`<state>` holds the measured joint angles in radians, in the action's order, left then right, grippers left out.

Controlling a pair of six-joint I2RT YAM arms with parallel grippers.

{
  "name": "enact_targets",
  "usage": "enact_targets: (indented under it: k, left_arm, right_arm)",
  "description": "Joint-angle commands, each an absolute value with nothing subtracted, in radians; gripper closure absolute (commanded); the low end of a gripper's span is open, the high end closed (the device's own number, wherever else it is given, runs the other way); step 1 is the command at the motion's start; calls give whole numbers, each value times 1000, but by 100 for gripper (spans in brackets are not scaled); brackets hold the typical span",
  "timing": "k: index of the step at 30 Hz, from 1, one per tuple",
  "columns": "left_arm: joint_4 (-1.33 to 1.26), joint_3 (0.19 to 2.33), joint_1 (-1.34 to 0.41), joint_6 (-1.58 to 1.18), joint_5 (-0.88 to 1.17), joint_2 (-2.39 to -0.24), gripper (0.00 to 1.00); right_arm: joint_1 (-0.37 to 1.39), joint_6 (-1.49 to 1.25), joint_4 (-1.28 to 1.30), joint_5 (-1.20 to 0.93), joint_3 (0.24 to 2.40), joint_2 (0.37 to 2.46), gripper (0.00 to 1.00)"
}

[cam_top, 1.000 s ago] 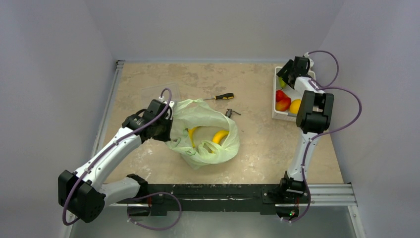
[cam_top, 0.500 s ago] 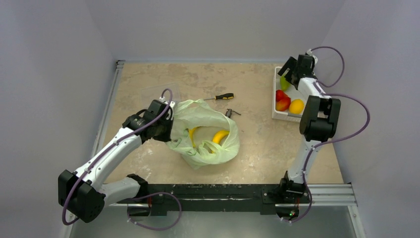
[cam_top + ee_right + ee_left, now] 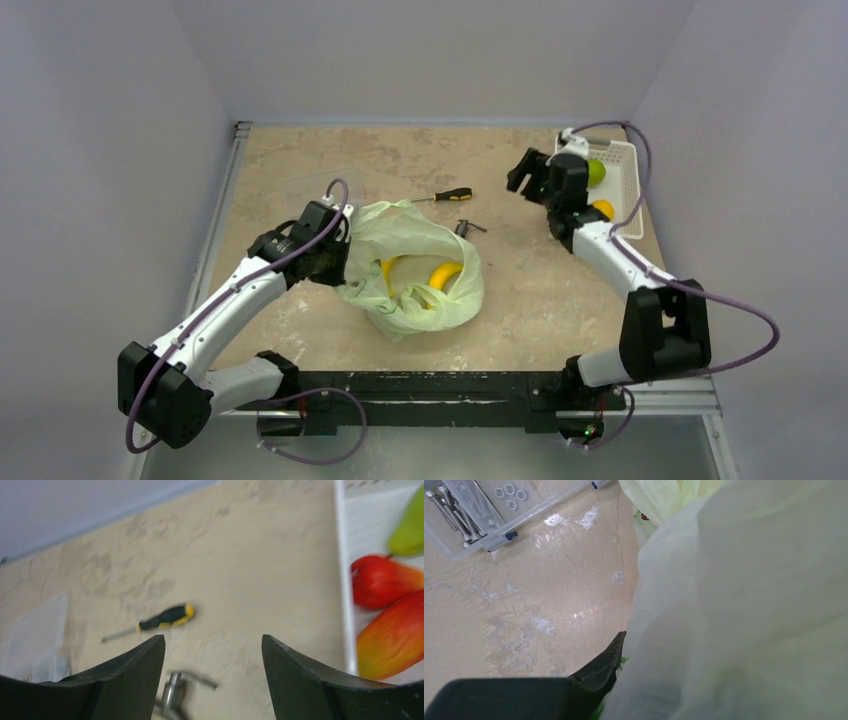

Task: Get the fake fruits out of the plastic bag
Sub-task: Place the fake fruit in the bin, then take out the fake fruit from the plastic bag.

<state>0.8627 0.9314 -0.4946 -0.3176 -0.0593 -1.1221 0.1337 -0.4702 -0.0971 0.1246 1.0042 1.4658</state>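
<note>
Right gripper (image 3: 523, 173), jaws apart, now off the slotted basket (image 3: 631, 150); left gripper (image 3: 339, 250) tight on crinkly translucent bag (image 3: 440, 300).

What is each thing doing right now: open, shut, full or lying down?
left gripper, jaws shut on the plastic bag.
right gripper, jaws open, empty.
plastic bag, mouth open, yellow fruits inside.
basket, holds a pear and red fruits.
screwdriver, lying flat on the table.
</note>
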Motion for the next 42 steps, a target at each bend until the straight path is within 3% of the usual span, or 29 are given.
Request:
enact_targets:
  k: [1, 7, 11, 18, 28, 36, 42]
  left_arm:
    - [865, 944, -504, -308, -61, -1125, 100]
    - [863, 950, -506, -304, -53, -1127, 100]
    - [865, 954, -506, -302, -54, -1127, 100]
    - [869, 953, -506, -302, -66, -1132, 100]
    - [874, 950, -506, -305, -81, -1133, 100]
    - [872, 953, -506, -302, -69, -1134, 100]
    - [871, 955, -506, -301, -62, -1140, 100]
  right_arm:
    - [230, -437, -226, 78, 819, 1269, 33]
    - [344, -436, -158, -44, 639, 1055, 45]
    - [574, -430, -222, -37, 493, 924, 53]
    - [935, -416, -243, 43, 567, 1117, 68]
    - [970, -366, -25, 147, 858, 1480, 72]
    - [1029, -445, -48, 175, 674, 1411, 77]
    - [1037, -513, -219, 233, 512, 1436, 82]
